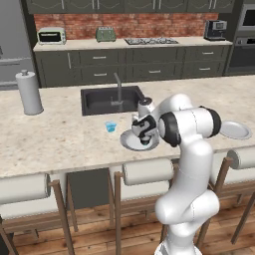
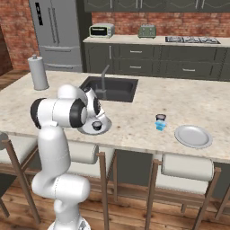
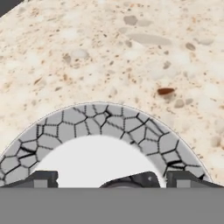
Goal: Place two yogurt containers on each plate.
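claw (image 3: 111,178): spread wide, holding nothing | dark cup (image 2: 96,126): apparently on near plate (image 3: 105,120)

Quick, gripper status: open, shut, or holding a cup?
Gripper: open, holding nothing; its finger tips stand apart on either side of a small dark yogurt cup sitting on the round grey-white crackle-rimmed plate.

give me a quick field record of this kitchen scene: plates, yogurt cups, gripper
near plate: on the counter in front of the sink, under the gripper
dark yogurt cup: standing on the near plate
far plate: on the counter to the right, nothing on it
blue yogurt cup: on the counter, left of the near plate
cups by far plate: blue cup with a dark one just behind it, on the counter
gripper: open, above the near plate
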